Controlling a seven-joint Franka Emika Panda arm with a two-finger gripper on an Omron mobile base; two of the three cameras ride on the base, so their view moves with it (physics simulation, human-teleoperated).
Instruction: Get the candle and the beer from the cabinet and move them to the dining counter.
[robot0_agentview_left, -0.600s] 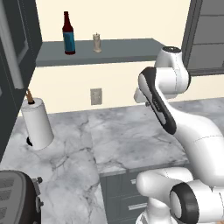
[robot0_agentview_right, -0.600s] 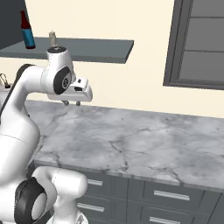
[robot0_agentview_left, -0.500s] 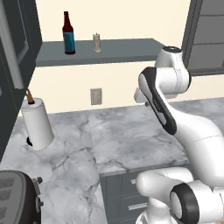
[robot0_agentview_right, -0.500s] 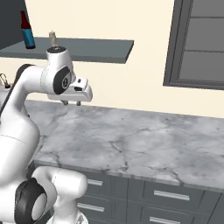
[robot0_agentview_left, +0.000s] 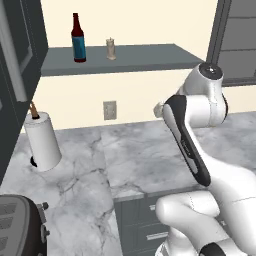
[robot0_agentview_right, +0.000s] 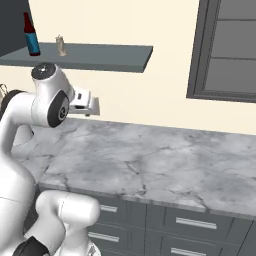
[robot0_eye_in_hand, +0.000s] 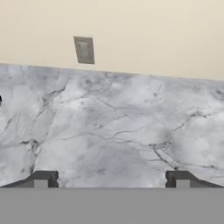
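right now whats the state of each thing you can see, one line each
beer: upright on the cabinet, untouched
candle: upright on the cabinet, right of the beer, apart from it
claw: open, holding nothing, above the marble counter
paper towel roll: upright on the counter by the wall
toaster: on the counter's near corner

Two base views from behind the arm, both over the marble surface (robot0_agentview_left: 150, 155); hand view low, toward the wall outlet (robot0_eye_in_hand: 84, 50).

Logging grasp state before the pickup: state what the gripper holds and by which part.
Nothing is held. The gripper is open, its fingertips wide apart over bare marble. The beer and the candle stand on the cabinet.
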